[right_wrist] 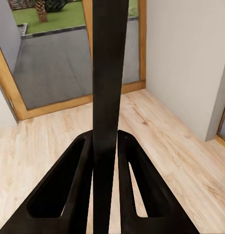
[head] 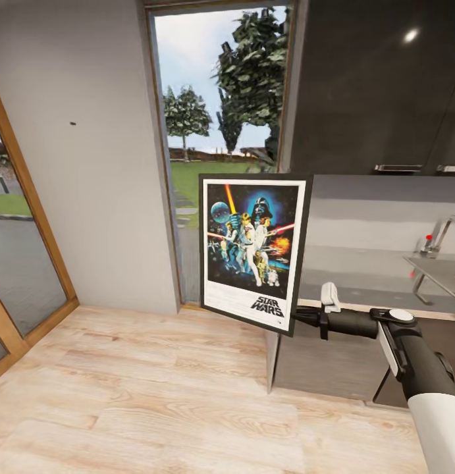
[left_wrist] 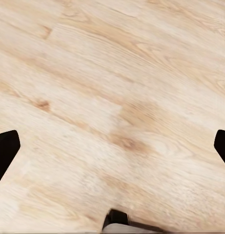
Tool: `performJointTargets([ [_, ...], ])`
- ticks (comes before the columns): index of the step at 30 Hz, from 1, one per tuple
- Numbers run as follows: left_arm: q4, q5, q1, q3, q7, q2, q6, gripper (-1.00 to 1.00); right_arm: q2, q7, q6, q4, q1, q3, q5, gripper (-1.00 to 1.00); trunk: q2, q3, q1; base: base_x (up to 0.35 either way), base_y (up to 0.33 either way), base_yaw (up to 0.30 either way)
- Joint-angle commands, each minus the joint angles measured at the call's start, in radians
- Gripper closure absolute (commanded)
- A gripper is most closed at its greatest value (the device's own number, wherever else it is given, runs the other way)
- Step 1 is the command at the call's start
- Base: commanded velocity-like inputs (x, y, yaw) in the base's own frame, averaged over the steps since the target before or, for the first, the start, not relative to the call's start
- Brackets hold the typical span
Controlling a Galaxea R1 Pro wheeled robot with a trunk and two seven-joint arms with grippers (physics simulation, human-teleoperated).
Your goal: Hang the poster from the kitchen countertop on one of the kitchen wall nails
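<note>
In the head view the Star Wars poster [head: 253,250] hangs upright in the air, slightly tilted, in front of the window and the end of the kitchen countertop [head: 365,276]. My right gripper [head: 298,317] is shut on its lower right frame edge. The right wrist view looks along that black frame edge [right_wrist: 108,58], clamped between the two fingers [right_wrist: 68,190]. A tiny dark wall nail [head: 72,123] sits on the pale grey wall, up and left of the poster. My left gripper [left_wrist: 112,146] is open over bare wood floor, fingertips [left_wrist: 5,151] far apart.
A tall window [head: 220,99] with trees outside stands behind the poster. Dark upper cabinets [head: 378,79] hang above the counter, with a steel sink and tap [head: 441,247] at the far right. A wood-framed glass door [head: 23,250] is on the left. Light wood floor [head: 155,395] lies below.
</note>
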Motion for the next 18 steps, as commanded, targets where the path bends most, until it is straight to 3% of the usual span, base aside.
performJointTargets([
  [1,0.0,0.004,0.0,0.002,-0.005,0.0,0.008,-1.0,0.001,0.008,0.014,-0.001,-0.001,-0.002,0.005,1.0,-0.002,-0.002,0.001,0.0,0.265,0.0],
  [9,0.007,0.004,0.0,0.001,-0.005,0.0,0.008,-1.0,0.003,0.007,0.014,-0.002,-0.001,-0.006,0.005,1.0,-0.002,-0.002,0.001,0.026,0.29,0.0],
  [18,0.008,0.004,-0.001,0.001,-0.006,0.0,0.008,-1.0,0.003,0.008,0.014,-0.002,-0.001,-0.004,0.005,1.0,-0.002,-0.002,0.001,0.128,0.295,0.0],
])
